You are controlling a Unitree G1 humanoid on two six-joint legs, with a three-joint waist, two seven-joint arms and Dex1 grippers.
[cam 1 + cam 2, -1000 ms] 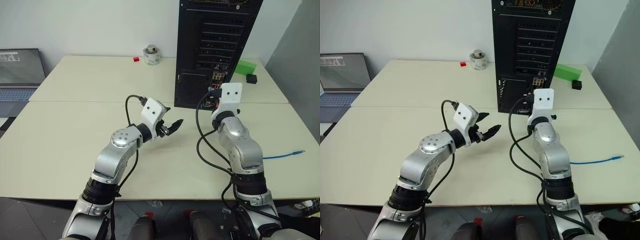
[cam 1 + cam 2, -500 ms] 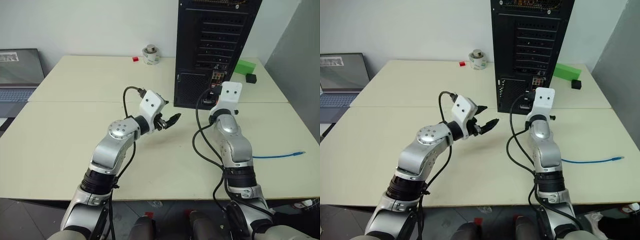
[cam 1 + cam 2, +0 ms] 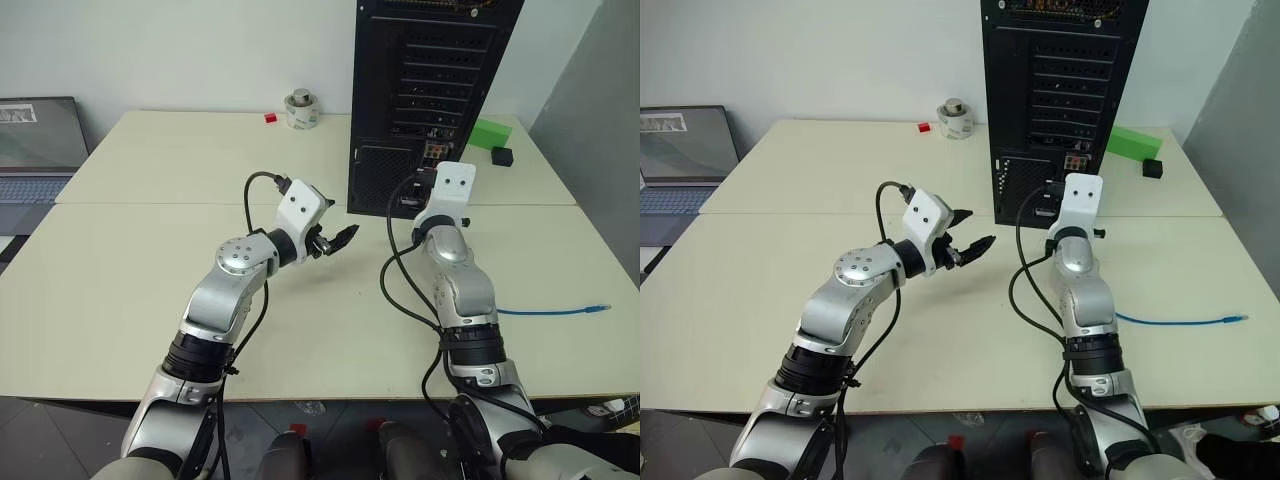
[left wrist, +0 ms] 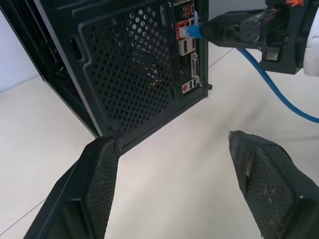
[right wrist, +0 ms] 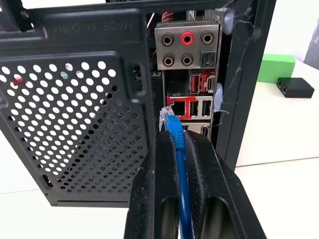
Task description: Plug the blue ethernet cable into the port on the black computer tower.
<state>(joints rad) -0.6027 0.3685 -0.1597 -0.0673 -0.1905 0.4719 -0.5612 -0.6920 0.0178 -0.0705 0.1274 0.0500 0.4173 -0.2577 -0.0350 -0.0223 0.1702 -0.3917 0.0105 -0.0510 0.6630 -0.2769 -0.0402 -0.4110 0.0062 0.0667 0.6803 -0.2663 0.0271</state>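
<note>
- The right gripper (image 5: pixel 175 149) has its two black fingers pressed together on the blue ethernet cable (image 5: pixel 180 174), with the clear plug sticking out past the fingertips.
- The plug's long axis runs straight along the fingers, pointing at the rear face of the black computer tower (image 3: pixel 430 90).
- In the right wrist view the plug tip sits right in front of the port (image 5: pixel 177 106), the squarish socket in the red-trimmed row of the connector strip. I read the plug as close to the opening but not yet seated; whether it touches I cannot tell.
- From the plug tip, the port looks to lie at about one o'clock, just beside it, so I judge that a small nudge that way must come before the push in.
- The rest of the cable trails away across the table (image 3: pixel 130 260) toward three o'clock of the right arm, its far end lying loose near the table's edge.
- The left gripper (image 3: pixel 337 241) hangs with its fingers apart and empty, at about nine o'clock from the right gripper and farther from the port.
- The right arm is plainly the nearer one for this job.
</note>
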